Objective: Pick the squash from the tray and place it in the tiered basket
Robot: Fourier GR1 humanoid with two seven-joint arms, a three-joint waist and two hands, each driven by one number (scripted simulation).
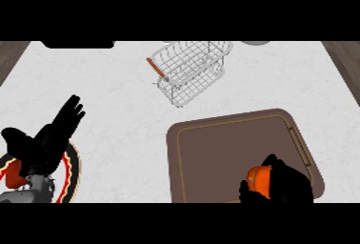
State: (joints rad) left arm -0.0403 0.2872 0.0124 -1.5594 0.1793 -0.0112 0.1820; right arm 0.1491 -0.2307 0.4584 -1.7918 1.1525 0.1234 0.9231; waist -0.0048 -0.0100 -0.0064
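From my station I find the squash (257, 178) at the near right corner of the brown tray (211, 157), showing as an orange patch at the lower edge of the view. My right hand (281, 183) is on it: the black fingers curl over its right side and top, hiding most of it, so I record that hand as closed round the squash. I cannot tell whether the squash is lifted or resting on the tray floor, nor how its long axis lies, since too little of it shows.

The wire tiered basket (191, 69) stands at the far side of the counter (105, 95), beyond the tray's far edge and to the left of the held squash. The carry therefore runs away from me and leftward, across the tray. The basket appears tilted in this view, its open top facing up and right; an orange handle sits on its left side.

My left hand (49, 143) rests at the lower left, fingers straight and spread, above a red-rimmed plate (72, 174). It is well apart from the squash; the right hand is plainly the nearer and holds the job.

In my judgement the rim of the tray must be cleared first.
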